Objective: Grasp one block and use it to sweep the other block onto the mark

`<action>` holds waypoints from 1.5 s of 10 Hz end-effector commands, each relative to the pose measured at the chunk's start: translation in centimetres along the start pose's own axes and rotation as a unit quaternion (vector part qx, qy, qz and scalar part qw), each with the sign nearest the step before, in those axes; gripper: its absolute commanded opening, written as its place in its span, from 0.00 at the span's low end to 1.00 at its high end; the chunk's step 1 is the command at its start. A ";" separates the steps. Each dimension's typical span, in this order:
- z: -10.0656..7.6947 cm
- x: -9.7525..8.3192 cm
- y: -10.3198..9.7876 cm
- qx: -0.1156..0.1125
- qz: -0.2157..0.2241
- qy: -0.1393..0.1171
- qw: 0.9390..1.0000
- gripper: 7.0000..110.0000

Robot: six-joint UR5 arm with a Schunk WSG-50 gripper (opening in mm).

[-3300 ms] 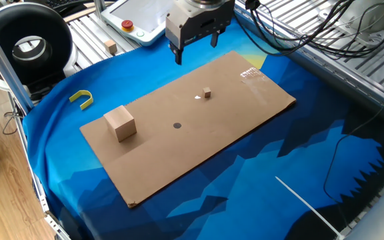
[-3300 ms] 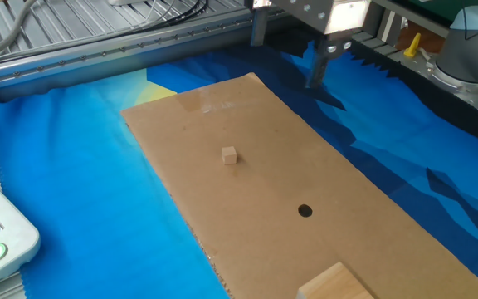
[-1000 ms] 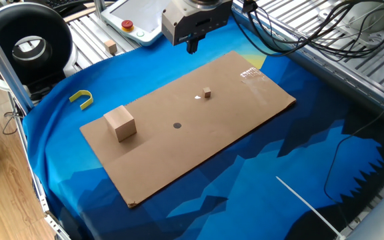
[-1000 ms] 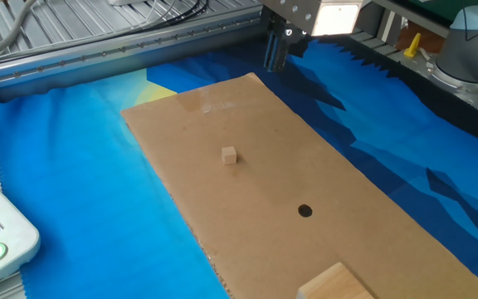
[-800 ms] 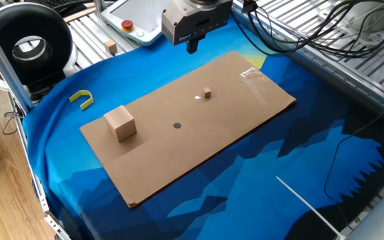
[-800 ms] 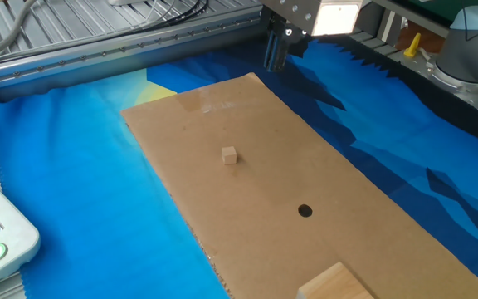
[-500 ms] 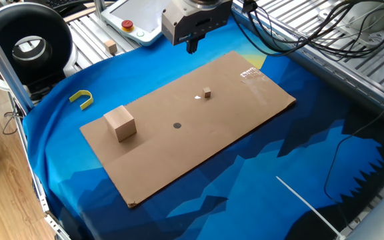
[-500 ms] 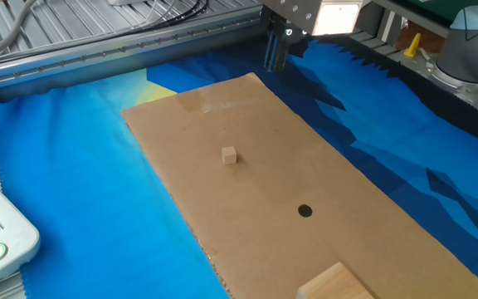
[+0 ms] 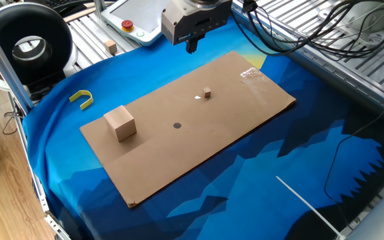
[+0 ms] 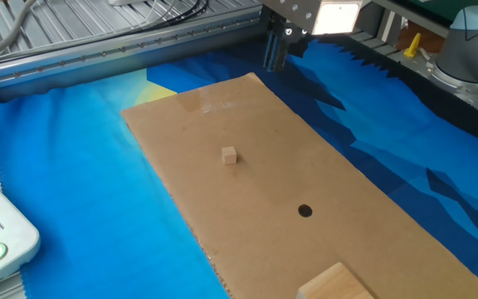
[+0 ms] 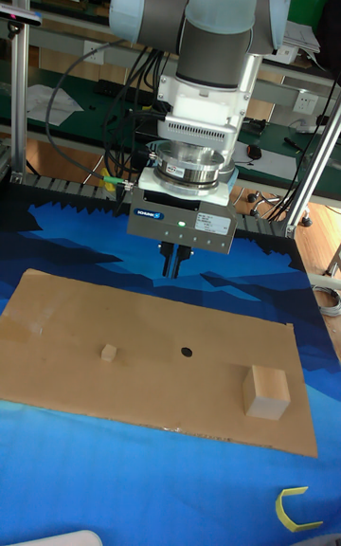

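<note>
The large light-tan cube (image 9: 120,123) (image 10: 336,282) (image 11: 265,391) rests on the brown cardboard sheet (image 9: 239,127) near one end. Toward the other end lies the tiny wooden cube (image 9: 207,93) (image 10: 229,154) (image 11: 109,351). Between them is the dark grey round mark (image 9: 177,125) (image 10: 304,210) (image 11: 187,351). My gripper (image 9: 192,47) (image 10: 275,60) (image 11: 173,267) hangs above the sheet's far edge, fingers pressed together and holding nothing, well away from both cubes.
Blue cloth (image 9: 259,180) covers the table under the sheet. A yellow hook-shaped piece (image 9: 81,99) (image 11: 297,510) lies on the cloth. A whitish tape patch (image 9: 250,73) sits near the sheet's corner. A pendant with a red button (image 9: 127,25) and cables lie behind.
Since the oldest frames the gripper's fingers have come together and it has shifted slightly. Over the last second nothing moved.
</note>
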State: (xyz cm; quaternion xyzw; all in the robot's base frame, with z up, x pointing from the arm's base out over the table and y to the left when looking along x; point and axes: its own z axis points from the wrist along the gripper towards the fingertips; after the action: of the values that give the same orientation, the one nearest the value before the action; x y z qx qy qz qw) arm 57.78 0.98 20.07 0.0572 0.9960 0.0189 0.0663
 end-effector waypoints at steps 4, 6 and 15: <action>-0.2 0.1 -0.6 0.011 -0.004 0.001 1.000 0.00; -0.1 0.1 -0.4 0.007 0.001 0.003 1.000 0.00; -0.2 0.5 1.2 -0.022 0.012 0.010 1.000 0.00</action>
State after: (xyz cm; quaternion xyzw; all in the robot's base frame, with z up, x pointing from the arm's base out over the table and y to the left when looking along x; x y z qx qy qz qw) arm 57.34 1.41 20.09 0.0609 0.9962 0.0253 0.0574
